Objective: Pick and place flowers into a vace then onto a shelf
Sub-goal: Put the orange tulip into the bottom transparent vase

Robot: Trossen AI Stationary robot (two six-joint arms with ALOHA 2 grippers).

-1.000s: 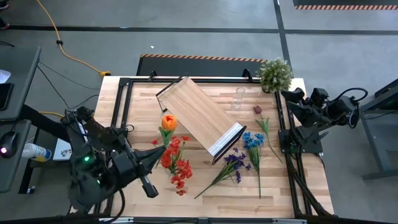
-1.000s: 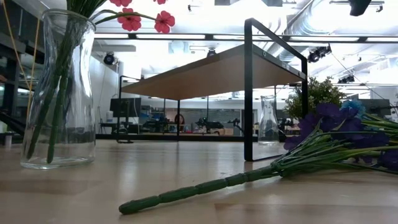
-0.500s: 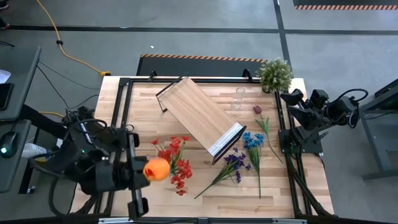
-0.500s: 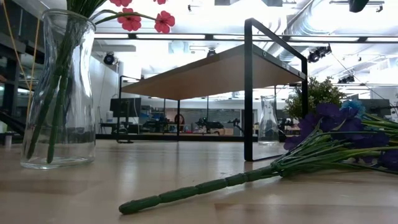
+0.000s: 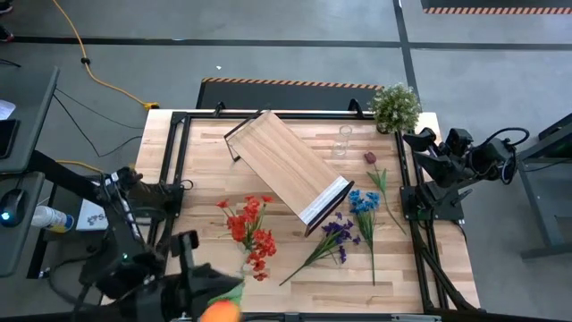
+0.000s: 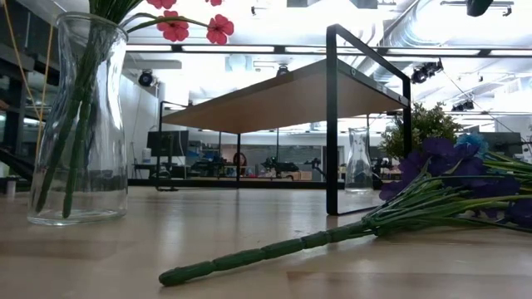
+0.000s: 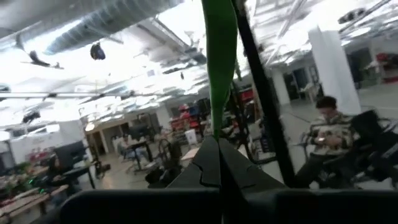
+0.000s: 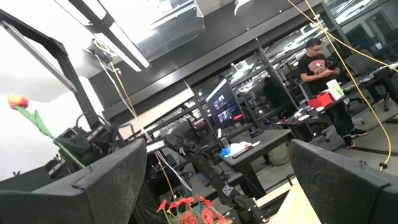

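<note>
- the left hand [image 7: 219,155] is clenched on the thin green stalk of an orange tulip [image 5: 220,310], held at the near edge of the plank worktop [image 5: 295,277].
- the right hand [image 5: 413,139] waits released at the worktop's right side.
- red flowers [image 5: 253,231] stand in a clear glass vase [image 6: 76,124]; purple stems [image 5: 335,234] and blue stems [image 5: 364,204] lie loose beside the light-wood shelf [image 5: 284,165].

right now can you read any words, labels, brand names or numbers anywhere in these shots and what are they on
No readable text in any view.
The monitor screen in the room, seen from the right wrist view, shows content too small to read.
The shelf, the vase holding red flowers and the potted plant carry no visible labels.
</note>
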